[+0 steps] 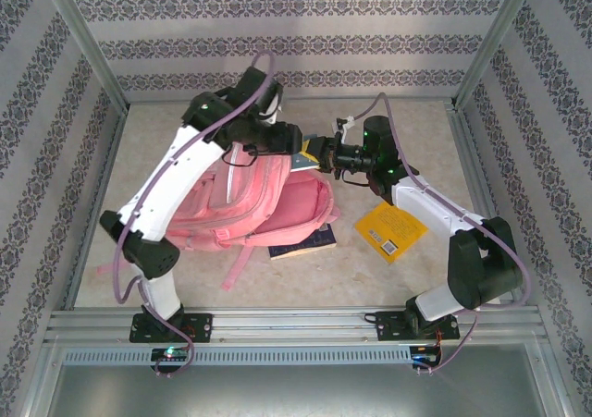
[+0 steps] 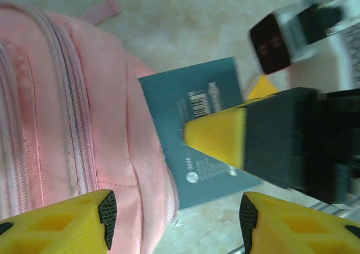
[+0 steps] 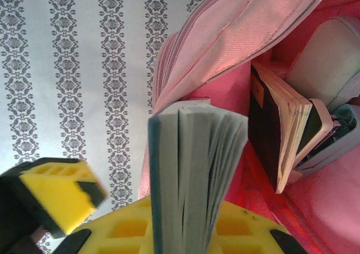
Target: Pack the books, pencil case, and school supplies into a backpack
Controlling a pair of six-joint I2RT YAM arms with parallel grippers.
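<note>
As seen from top, right gripper [image 1: 319, 151] clamps teal notebook [image 1: 303, 161] at mouth of backpack [image 1: 250, 215]; yellow book [image 1: 392, 231] lies just beside backpack. Left wrist: left gripper [image 2: 177, 212] wide, nothing between fingers, next to backpack. Right wrist: teal notebook pages fan out before backpack interior. Likely light and floppy; firmer hold near spine.

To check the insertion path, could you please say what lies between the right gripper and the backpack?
A teal notebook, held edge-on in the right gripper, as the right wrist view shows.
</note>
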